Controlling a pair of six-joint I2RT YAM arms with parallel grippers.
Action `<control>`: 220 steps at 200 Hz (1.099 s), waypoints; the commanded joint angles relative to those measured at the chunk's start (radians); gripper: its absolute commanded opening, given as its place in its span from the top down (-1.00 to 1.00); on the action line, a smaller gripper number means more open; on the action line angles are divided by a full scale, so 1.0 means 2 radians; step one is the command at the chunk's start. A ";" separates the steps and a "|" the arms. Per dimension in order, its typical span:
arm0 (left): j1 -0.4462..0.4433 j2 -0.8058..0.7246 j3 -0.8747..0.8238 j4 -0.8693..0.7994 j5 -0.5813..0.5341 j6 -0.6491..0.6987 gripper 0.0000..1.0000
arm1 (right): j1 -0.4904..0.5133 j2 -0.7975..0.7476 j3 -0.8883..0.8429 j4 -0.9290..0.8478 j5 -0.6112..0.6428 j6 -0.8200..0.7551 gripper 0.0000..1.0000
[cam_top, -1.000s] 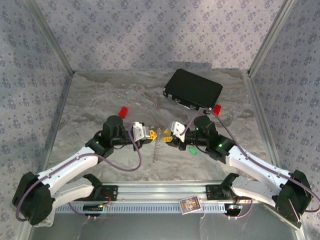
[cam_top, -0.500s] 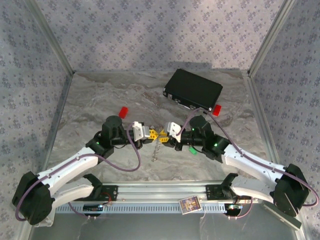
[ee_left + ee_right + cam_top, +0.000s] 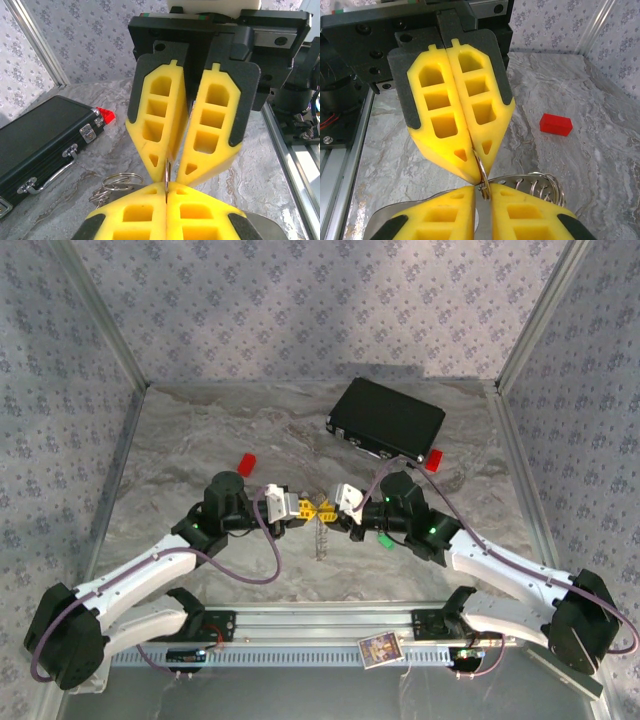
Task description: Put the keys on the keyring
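The keyring (image 3: pixel 536 183) hangs between the two grippers, nearer the arm bases than the black case (image 3: pixel 387 420) and a little to its left. It is bare silvery metal: one thin ring seen edge-on at the fingertips, with a bunch of overlapping wire loops just beside them. The left gripper (image 3: pixel 476 167) is pressed together on that thin ring, its fingers (image 3: pixel 445 110) meeting along their whole length. The right gripper (image 3: pixel 171 170) is still closing on the same ring from the opposite side, with only a slit left at its tips.

A second ago the two grippers stood apart with a small gap. Now they meet tip to tip: the right arm has edged leftward of the case and its jaws have narrowed. The left arm has barely moved.

The fingers are wedge-shaped pads of yellow foam with rectangular pockets, backed by black plates. The top view gives a fine silvery strand dangling below the meeting point. It also gives the green key (image 3: pixel 382 539), lying on the marbled grey table (image 3: pixel 200 430) under the right arm, nearer than the case. The wrist views give the ring's edge and the loops instead.

One red block (image 3: pixel 434 458) sits just beside the case's near right corner; another red block (image 3: pixel 245 462) lies well to the case's left. In the left wrist view the case is hard-shelled, with metal latches and a handle.
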 commanded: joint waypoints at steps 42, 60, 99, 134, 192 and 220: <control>-0.004 -0.012 0.007 -0.005 0.015 0.018 0.90 | 0.005 -0.006 0.017 0.000 -0.006 -0.002 1.00; -0.004 -0.011 0.015 -0.028 0.009 0.030 0.74 | 0.009 -0.002 0.027 -0.021 0.000 -0.015 1.00; -0.004 -0.011 0.021 -0.040 0.003 0.037 0.74 | 0.017 0.013 0.051 -0.061 0.006 -0.041 1.00; -0.004 -0.013 0.022 -0.044 -0.003 0.039 0.89 | 0.019 0.016 0.056 -0.065 0.005 -0.044 1.00; -0.004 -0.026 0.025 -0.045 -0.037 0.038 1.00 | 0.003 -0.016 0.028 -0.051 0.026 -0.008 0.55; -0.005 -0.029 0.033 -0.049 -0.079 0.000 1.00 | -0.008 -0.071 -0.020 -0.010 0.118 0.095 0.44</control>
